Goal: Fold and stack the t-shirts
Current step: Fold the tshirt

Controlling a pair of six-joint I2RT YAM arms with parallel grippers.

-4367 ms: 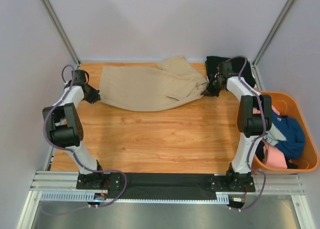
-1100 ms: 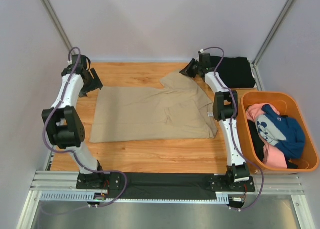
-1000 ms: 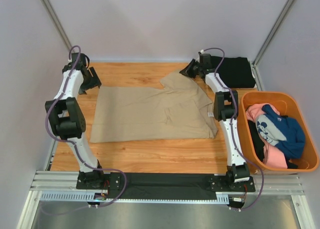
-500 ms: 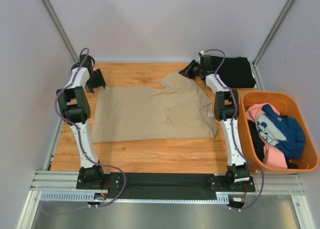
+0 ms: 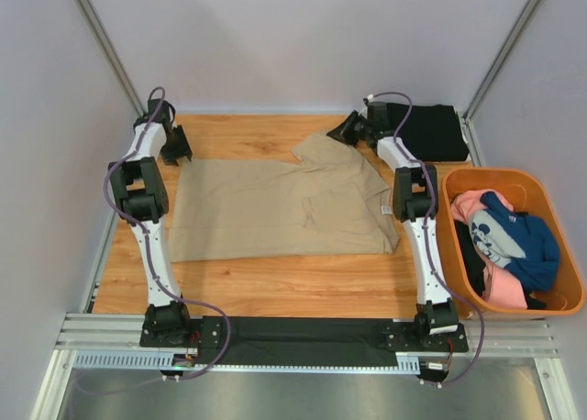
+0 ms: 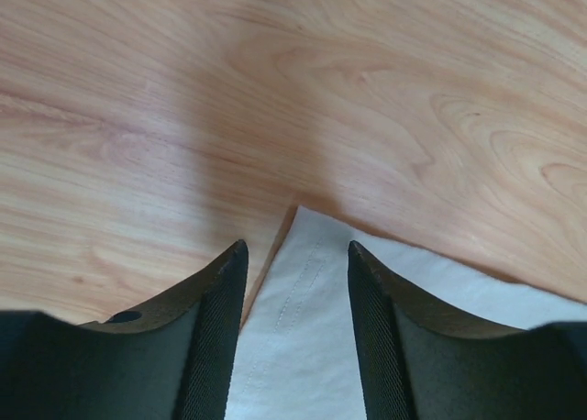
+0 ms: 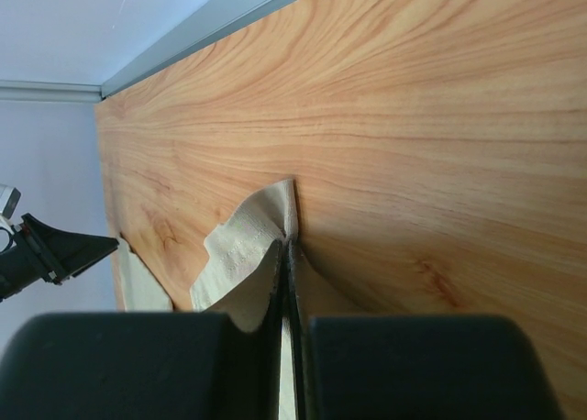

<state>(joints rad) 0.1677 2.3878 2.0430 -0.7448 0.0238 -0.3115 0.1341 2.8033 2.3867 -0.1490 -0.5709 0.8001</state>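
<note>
A large tan t-shirt (image 5: 275,209) lies spread flat on the wooden table (image 5: 275,282). My left gripper (image 5: 176,152) is at the shirt's far left corner. In the left wrist view the gripper (image 6: 296,248) is open, and the hemmed corner (image 6: 312,328) lies between its fingers without touching them. My right gripper (image 5: 341,134) is at the shirt's far right part, shut on a fold of tan cloth (image 7: 243,241) that sticks out past its tips (image 7: 286,246). A folded black t-shirt (image 5: 429,131) lies at the back right corner. Pink (image 5: 468,203) and blue print (image 5: 514,237) t-shirts are in the tub.
An orange plastic tub (image 5: 550,193) stands off the table's right side with several garments in it. Grey walls and slanted metal posts close in the back and both sides. Bare wood shows in front of the tan shirt.
The tan shirt, held stretched between both grippers earlier, now lies flat. In the last second my left gripper swung in over the shirt's far left corner and its jaws narrowed. The right arm stayed still.
</note>
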